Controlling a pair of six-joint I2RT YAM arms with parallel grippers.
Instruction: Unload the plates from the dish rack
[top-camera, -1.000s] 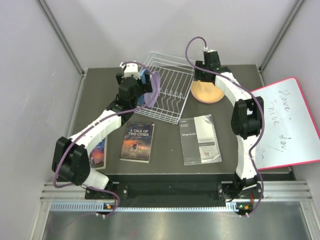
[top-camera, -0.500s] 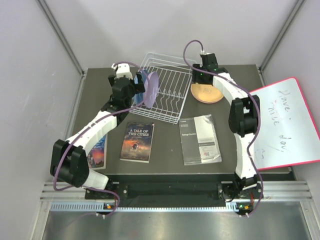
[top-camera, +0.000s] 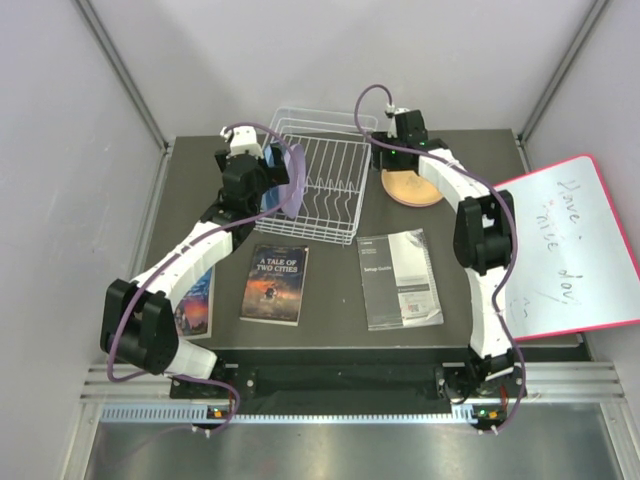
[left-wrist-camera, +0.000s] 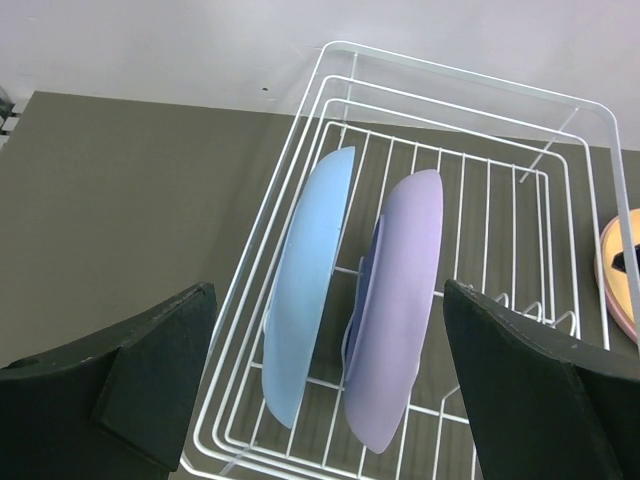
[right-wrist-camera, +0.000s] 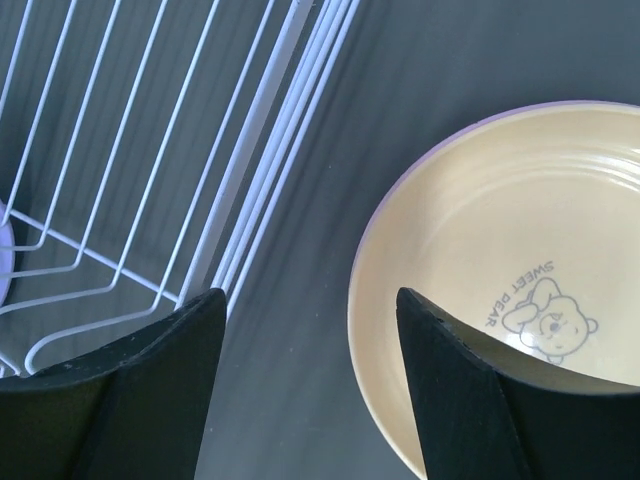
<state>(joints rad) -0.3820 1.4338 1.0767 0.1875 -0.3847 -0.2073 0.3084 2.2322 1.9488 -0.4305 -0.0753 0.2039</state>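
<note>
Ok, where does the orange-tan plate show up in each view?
Top external: orange-tan plate right of centre, beside the dish rack.
Left wrist: plate a sliver at the right edge.
Right wrist: plate fills the right half.
Shared landmark: the dish rack, left of the plate in every view.

My left claw (left-wrist-camera: 328, 330) and right claw (right-wrist-camera: 310, 330) are black. The dish rack (left-wrist-camera: 450, 70) is white wire. The light blue plate (left-wrist-camera: 305, 290) and lilac plate (left-wrist-camera: 400, 310) are plain; the orange-tan plate (right-wrist-camera: 500, 250) bears a grey cartoon bear and lettering. The bench (left-wrist-camera: 120, 180) is dark olive-grey.
</note>
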